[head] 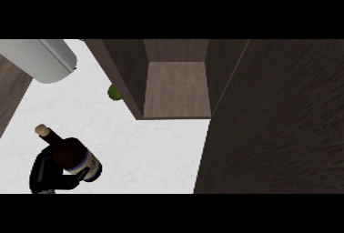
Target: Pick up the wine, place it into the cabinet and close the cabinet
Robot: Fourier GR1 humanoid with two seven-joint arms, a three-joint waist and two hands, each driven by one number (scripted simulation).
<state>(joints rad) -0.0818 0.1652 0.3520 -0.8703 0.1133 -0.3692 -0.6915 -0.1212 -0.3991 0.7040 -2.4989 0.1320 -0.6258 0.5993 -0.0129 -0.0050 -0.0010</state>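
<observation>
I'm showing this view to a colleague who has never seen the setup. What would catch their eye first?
First, the dark wine bottle at lower left, its pale cork pointing up-left, with the black left hand curled round it above the white counter. Next, the open cabinet at top centre, its wooden shelf bare, and its big dark door filling the right side. A small green thing peeks out beside the cabinet's left wall.

Green object (114,92) half hidden behind cabinet (128,77); hand (50,175) cut off below
</observation>
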